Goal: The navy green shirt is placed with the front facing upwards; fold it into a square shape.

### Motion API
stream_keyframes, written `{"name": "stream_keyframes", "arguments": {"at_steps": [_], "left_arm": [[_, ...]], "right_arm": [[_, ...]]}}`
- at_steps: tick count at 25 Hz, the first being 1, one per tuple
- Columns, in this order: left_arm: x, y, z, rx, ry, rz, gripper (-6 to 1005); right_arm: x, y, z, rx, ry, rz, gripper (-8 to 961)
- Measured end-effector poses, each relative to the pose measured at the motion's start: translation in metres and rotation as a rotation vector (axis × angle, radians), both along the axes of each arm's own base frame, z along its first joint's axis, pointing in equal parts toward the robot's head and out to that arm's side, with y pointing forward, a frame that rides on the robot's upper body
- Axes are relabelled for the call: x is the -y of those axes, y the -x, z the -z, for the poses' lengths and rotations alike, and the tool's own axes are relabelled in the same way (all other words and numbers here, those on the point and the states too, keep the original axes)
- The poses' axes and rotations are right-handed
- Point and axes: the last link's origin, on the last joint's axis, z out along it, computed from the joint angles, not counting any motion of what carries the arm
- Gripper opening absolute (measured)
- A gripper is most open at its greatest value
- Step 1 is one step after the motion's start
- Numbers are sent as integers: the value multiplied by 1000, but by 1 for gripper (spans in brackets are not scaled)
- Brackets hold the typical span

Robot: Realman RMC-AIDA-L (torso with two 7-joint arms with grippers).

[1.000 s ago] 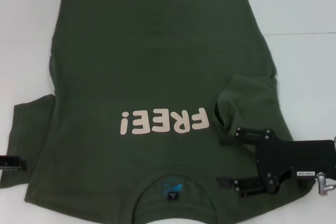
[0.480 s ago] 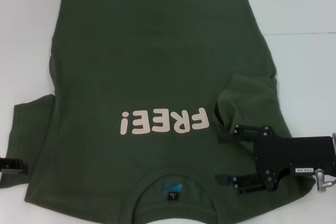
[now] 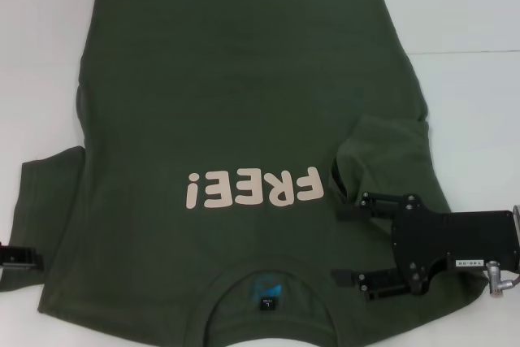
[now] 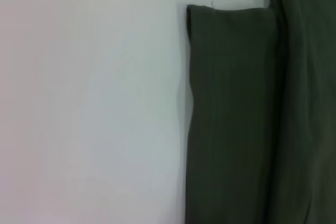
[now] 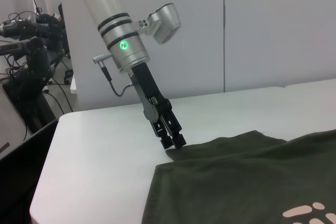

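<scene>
The navy green shirt (image 3: 236, 103) lies face up on the white table, collar nearest me, with the pink "FREE!" lettering (image 3: 253, 188) reading upside down. Its right sleeve (image 3: 382, 152) is folded inward over the body. My right gripper (image 3: 347, 245) hovers open and empty over the shirt's right shoulder, beside that folded sleeve. My left gripper (image 3: 18, 256) is at the outer hem of the flat left sleeve (image 3: 49, 201). In the right wrist view the left gripper (image 5: 174, 142) is open, with the sleeve corner (image 5: 169, 154) at its tips. The left wrist view shows the sleeve (image 4: 231, 119) flat.
The white table (image 3: 471, 22) surrounds the shirt, and its seam runs at the right (image 3: 463, 52). The table's edge (image 5: 47, 182) is near the left arm, with dark equipment (image 5: 26, 51) beyond it. The black neck label (image 3: 266, 301) sits inside the collar.
My right gripper has stayed in place, staying open. My left gripper has shifted a little nearer at the sleeve hem. The shirt has not moved.
</scene>
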Motion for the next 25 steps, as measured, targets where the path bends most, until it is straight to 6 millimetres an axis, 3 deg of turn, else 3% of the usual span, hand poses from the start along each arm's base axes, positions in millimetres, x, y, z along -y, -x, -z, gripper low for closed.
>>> {"name": "stream_keyframes", "arguments": {"at_steps": [25], "left_arm": [[-7, 0, 7, -5, 26, 0, 859]], "right_arm": [[-4, 1, 0, 8, -8, 6, 916]]}}
